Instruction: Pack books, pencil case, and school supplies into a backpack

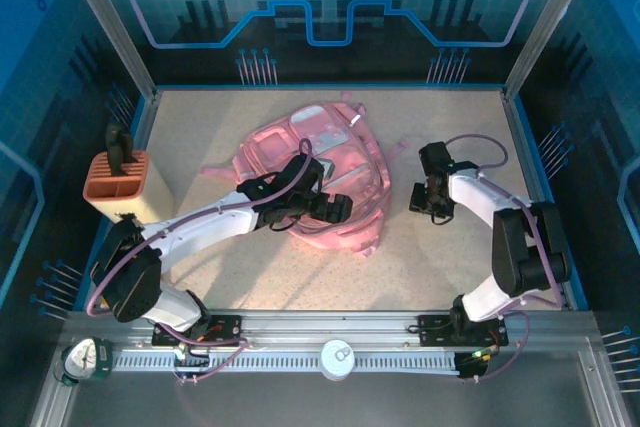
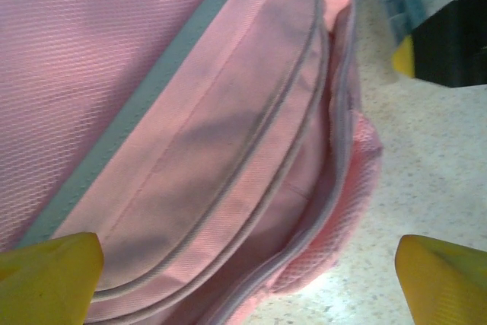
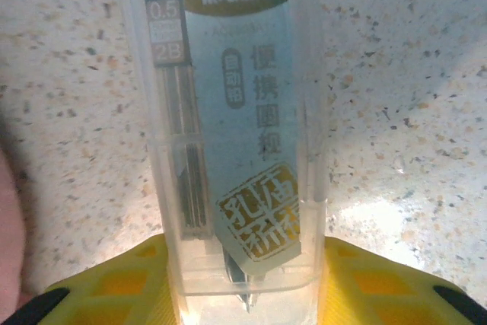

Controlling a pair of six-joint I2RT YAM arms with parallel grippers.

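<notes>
The pink backpack lies flat in the middle of the table. My left gripper hovers open over its near right edge. In the left wrist view its yellow fingertips stand wide apart above a gaping zip seam of the backpack. My right gripper is low on the table just right of the backpack. In the right wrist view it is shut on a clear plastic box of pencil leads, a yellow pad against each long side. The books and the pencil case are out of view.
An orange slotted holder with a black tool standing in it sits at the table's left edge. Pink straps trail left of the backpack. Bare speckled tabletop lies between the backpack and the arm bases.
</notes>
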